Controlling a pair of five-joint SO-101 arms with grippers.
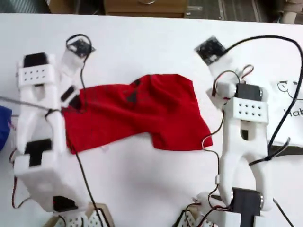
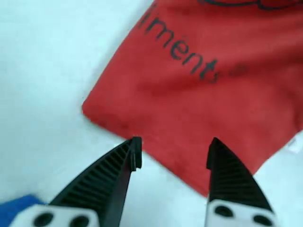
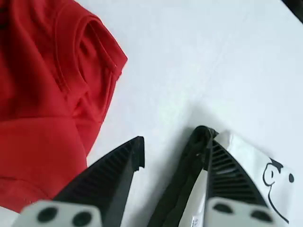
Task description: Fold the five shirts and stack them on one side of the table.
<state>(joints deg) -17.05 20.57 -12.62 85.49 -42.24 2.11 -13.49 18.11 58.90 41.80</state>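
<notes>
A red shirt (image 1: pixel 142 111) lies crumpled across the middle of the white table (image 1: pixel 151 42), with dark print on it. My left gripper (image 2: pixel 175 151) is open just above the shirt's left hem, one finger over the cloth and one over bare table; the high view shows it (image 1: pixel 71 97) at that edge. My right gripper (image 3: pixel 170 142) is open over bare table beside the red shirt's sleeve (image 3: pixel 94 52), holding nothing. A blue shirt (image 1: pixel 3 126) peeks in at the left table edge. A white shirt with a black drawing (image 1: pixel 289 99) lies at the right.
Black cables (image 1: pixel 284 118) trail from the right arm across the white shirt. Both arm bases stand at the near edge. Wooden furniture (image 1: pixel 144 7) stands behind the table's far edge.
</notes>
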